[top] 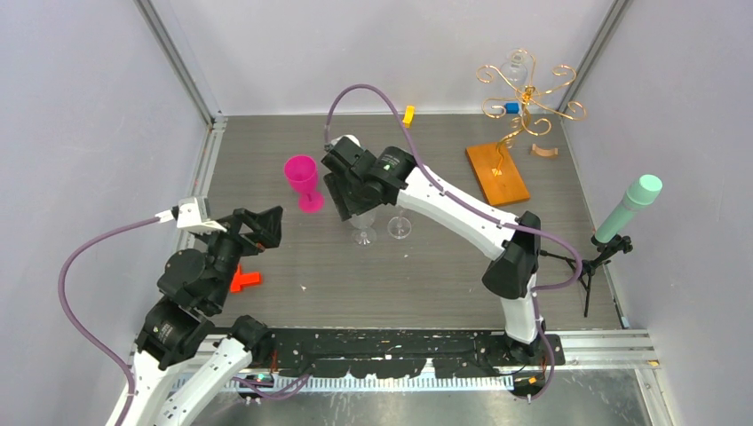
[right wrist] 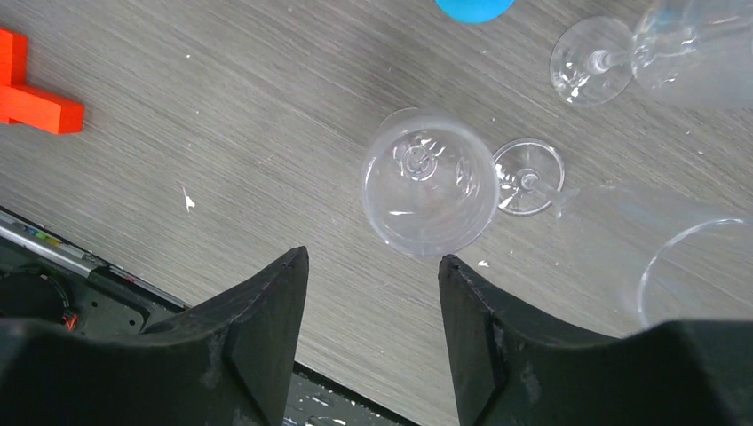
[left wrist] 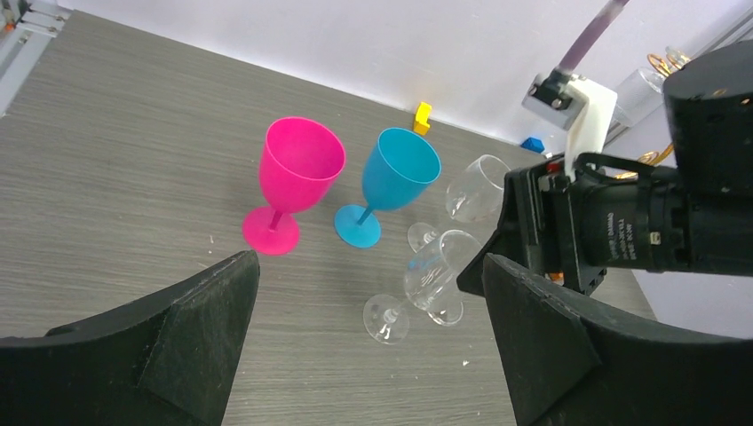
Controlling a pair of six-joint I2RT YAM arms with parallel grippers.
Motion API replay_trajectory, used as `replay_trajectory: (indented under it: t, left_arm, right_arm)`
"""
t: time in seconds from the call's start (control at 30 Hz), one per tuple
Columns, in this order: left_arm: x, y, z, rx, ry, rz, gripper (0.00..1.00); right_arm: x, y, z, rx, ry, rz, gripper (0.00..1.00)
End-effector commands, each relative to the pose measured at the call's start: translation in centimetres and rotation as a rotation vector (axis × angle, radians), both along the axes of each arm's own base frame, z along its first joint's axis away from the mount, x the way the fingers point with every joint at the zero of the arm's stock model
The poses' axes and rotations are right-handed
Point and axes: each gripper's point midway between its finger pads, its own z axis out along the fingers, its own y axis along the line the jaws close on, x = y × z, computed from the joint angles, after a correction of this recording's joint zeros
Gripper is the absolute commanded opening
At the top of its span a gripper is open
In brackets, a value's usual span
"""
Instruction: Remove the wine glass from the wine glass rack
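The wine glass rack (top: 527,91), gold wire on an orange-brown base (top: 497,174), stands at the back right, and one clear glass (top: 515,66) hangs on it. A clear wine glass (right wrist: 429,182) stands upright on the table just beyond my right gripper (right wrist: 373,262), which is open with nothing between its fingers. That same glass (left wrist: 435,280) shows in the left wrist view beside the right arm (left wrist: 622,222). Two more clear glasses (right wrist: 528,176) (right wrist: 622,53) stand close by. My left gripper (left wrist: 370,259) is open and empty, hovering at the near left (top: 266,226).
A pink glass (top: 302,182) and a blue glass (left wrist: 395,177) stand left of the clear ones. An orange block (top: 241,280) lies near the left arm. A yellow block (top: 408,114) sits by the back wall. A mint cylinder on a tripod (top: 630,206) stands at the right edge.
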Motion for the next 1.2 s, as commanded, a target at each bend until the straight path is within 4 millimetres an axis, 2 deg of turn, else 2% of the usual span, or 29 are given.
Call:
replay_trajectory:
  t: [0.0,0.1,0.13,0.17,0.27,0.3,0.33,0.37,0.4,0.43,0.53,0.57,0.6,0.63,0.67,0.7,0.73,0.77,0.83,0.87,0.97,1.03,1.07,1.1,1.17]
  left_arm:
    - [0.0,0.2,0.5,-0.011,0.004,0.014,1.00]
    - [0.1,0.2,0.3,-0.007,0.013,0.015,1.00]
    - [0.1,0.2,0.2,-0.006,0.015,0.016,1.00]
    - [0.2,0.1,0.0,-0.004,0.018,0.016,1.00]
    - [0.2,0.1,-0.3,0.001,0.024,0.017,1.00]
    - [0.2,0.2,-0.3,0.005,0.025,0.021,1.00]
    - [0.2,0.3,-0.4,0.008,0.025,0.023,1.00]
    - [0.3,0.3,-0.4,0.014,0.025,0.025,1.00]
    - [0.3,0.4,-0.5,0.016,0.027,0.028,1.00]
    - [0.3,0.4,-0.6,0.019,0.027,0.031,1.00]
    - [0.5,0.2,-0.7,0.017,0.024,0.027,1.00]
    - [0.6,0.0,-0.8,0.015,0.024,0.022,1.00]
    - [0.7,-0.1,-0.9,0.015,0.025,0.017,1.00]
    - [0.8,-0.3,-1.0,0.014,0.027,0.012,1.00]
    - [0.9,-0.5,-1.0,0.014,0.030,0.006,1.00]
    - [1.0,-0.7,-1.1,0.013,0.034,0.000,1.00]
    - [1.1,-0.8,-1.1,0.013,0.037,-0.006,1.00]
    - [1.2,-1.0,-1.2,0.011,0.041,-0.012,1.00]
    - [1.2,-1.3,-1.3,0.007,0.047,-0.021,1.00]
    - [1.3,-1.4,-1.4,0.006,0.049,-0.025,1.00]
    - [1.1,-1.5,-1.4,-0.003,0.051,-0.032,1.00]
    - [1.0,-1.4,-1.4,-0.009,0.050,-0.032,1.00]
    - [0.9,-1.3,-1.3,-0.013,0.048,-0.030,1.00]
    - [0.8,-1.3,-1.3,-0.015,0.045,-0.027,1.00]
    - [0.8,-1.1,-1.4,-0.017,0.044,-0.021,1.00]
  right_arm:
    - [1.2,0.0,5.5,0.111,-0.114,0.014,0.62]
    - [1.7,-0.6,7.9,0.161,-0.146,0.002,0.63]
    - [1.7,-0.9,9.3,0.192,-0.163,0.003,0.62]
    - [2.4,-1.5,10.1,0.208,-0.177,-0.014,0.62]
    - [3.7,-4.1,14.7,0.300,-0.244,-0.066,0.63]
    - [5.2,-5.8,15.8,0.320,-0.268,-0.113,0.63]
    - [5.6,-7.1,17.7,0.365,-0.297,-0.144,0.63]
    - [6.9,-9.4,19.6,0.406,-0.336,-0.208,0.63]
    - [8.4,-11.7,20.6,0.422,-0.364,-0.276,0.63]
    - [8.9,-13.2,22.3,0.468,-0.396,-0.324,0.63]
    - [11.6,-19.2,25.2,0.539,-0.478,-0.507,0.62]
    - [12.0,-20.3,26.3,0.577,-0.498,-0.550,0.62]
    - [12.9,-22.5,26.7,0.584,-0.521,-0.611,0.62]
    - [13.2,-23.4,27.5,0.621,-0.534,-0.652,0.62]
    - [14.1,-25.6,27.7,0.630,-0.549,-0.708,0.62]
    - [14.5,-26.5,28.1,0.667,-0.548,-0.743,0.62]
    - [15.2,-28.5,28.4,0.680,-0.565,-0.795,0.62]
    - [15.7,-29.0,28.5,0.720,-0.555,-0.815,0.62]
    - [17.1,-32.2,28.7,0.766,-0.574,-0.900,0.61]
    - [17.8,-32.9,28.9,0.799,-0.579,-0.923,0.61]
    - [19.4,-36.9,28.9,0.843,-0.597,-0.993,0.61]
    - [20.5,-38.4,28.6,0.878,-0.580,-0.991,0.60]
    - [21.2,-38.4,28.1,0.906,-0.552,-0.981,0.60]
    - [21.6,-39.5,27.9,0.911,-0.553,-0.995,0.60]
    - [22.6,-40.1,26.7,0.919,-0.517,-0.997,0.59]
